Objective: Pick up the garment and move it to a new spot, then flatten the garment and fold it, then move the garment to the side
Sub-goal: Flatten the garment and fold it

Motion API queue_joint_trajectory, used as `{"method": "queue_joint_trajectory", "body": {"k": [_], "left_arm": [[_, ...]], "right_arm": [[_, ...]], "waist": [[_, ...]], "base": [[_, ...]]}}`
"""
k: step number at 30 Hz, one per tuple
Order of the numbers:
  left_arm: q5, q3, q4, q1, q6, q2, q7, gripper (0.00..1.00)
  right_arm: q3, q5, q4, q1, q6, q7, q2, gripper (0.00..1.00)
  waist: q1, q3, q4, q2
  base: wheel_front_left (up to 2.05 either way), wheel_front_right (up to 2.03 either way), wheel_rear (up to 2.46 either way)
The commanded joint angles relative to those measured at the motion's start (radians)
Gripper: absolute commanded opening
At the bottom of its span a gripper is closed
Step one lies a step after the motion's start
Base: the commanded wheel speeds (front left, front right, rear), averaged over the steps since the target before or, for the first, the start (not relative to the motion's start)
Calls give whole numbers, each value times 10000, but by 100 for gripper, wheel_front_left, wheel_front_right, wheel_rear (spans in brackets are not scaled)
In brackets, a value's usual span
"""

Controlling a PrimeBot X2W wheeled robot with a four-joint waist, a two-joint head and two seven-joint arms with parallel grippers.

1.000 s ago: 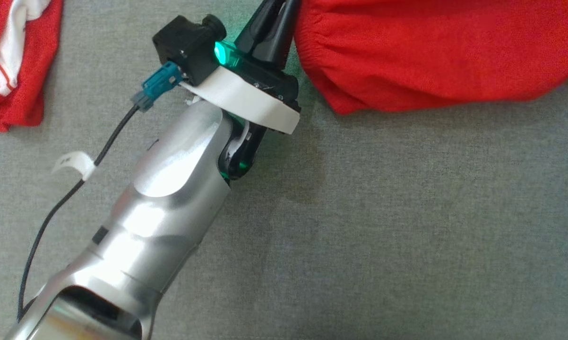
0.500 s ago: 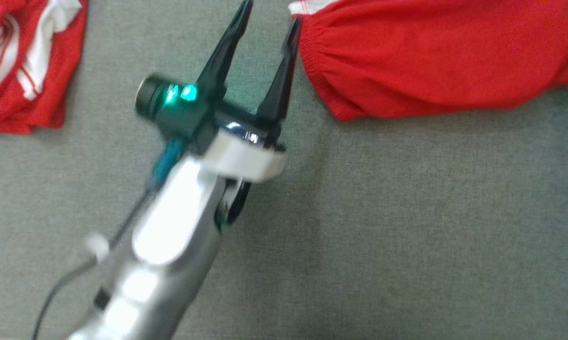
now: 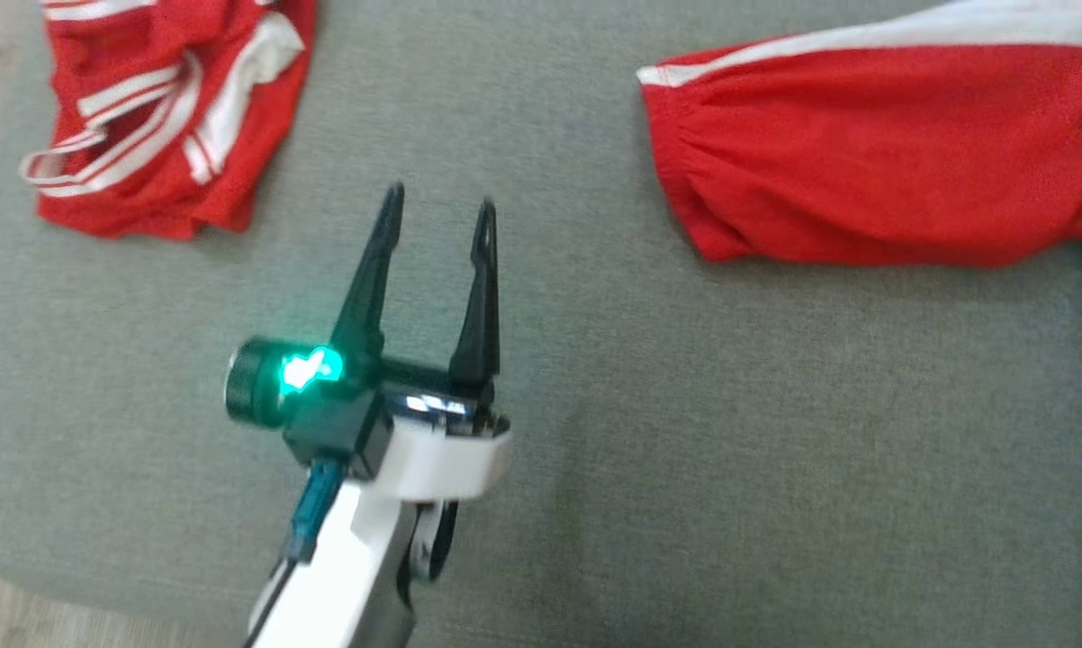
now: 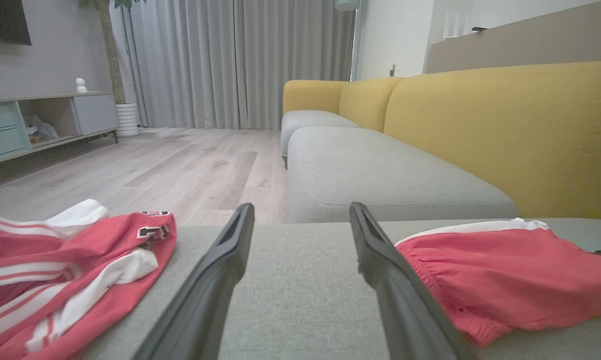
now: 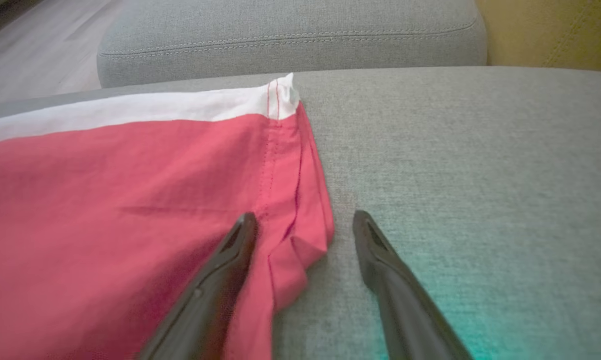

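Grey sofa cushion (image 3: 685, 450): folded red garment (image 3: 874, 157) laid right, crumpled striped jersey (image 3: 158, 108) left. Left tool (image 3: 441, 199) held open between them; right tool (image 5: 304, 216) held open over garment corner.

The red garment (image 3: 883, 153), seemingly shorts with a gathered elastic waistband and a white stripe along its far edge, lies folded and flat on the grey sofa seat (image 3: 685, 450). The waistband end faces the robot's left. The fabric is smooth apart from slight bunching at one hem corner.
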Motion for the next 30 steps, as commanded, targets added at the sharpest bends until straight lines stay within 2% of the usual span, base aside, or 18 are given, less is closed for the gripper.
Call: {"method": "queue_joint_trajectory", "body": {"k": [1,2,9,19,24,30], "left_arm": [[73,265,-342,96,65,126,-49,100],[97,278,-365,229,94,126,-49,100],[246,610,-426,927,62,126,-49,100],[458,1074,-364,1322,-239,126,-49,100],[503,1072,-291,1360,-400,126,-49,100],[701,1031,-153,1374,-497,126,-49,100]], "right_arm": [[136,-43,-25,453,-9,-12,31,14],[91,-13,57,464,-9,-79,109,0],[-127,140,428,576,-9,-769,321,0],[-292,332,730,1237,-9,-1479,-502,0],[-355,526,-68,1120,-9,-1822,-521,0],[-68,-70,-1766,1037,-9,-2099,-300,0]], "waist": [[3,-240,184,0],[3,-314,193,0],[3,-884,-227,0],[3,-1347,-1140,0],[3,-1382,-1353,0],[3,-1509,-1367,0]], "base": [[0,0,0],[0,0,0],[0,0,0],[0,0,0],[0,0,0],[0,0,0]]}}
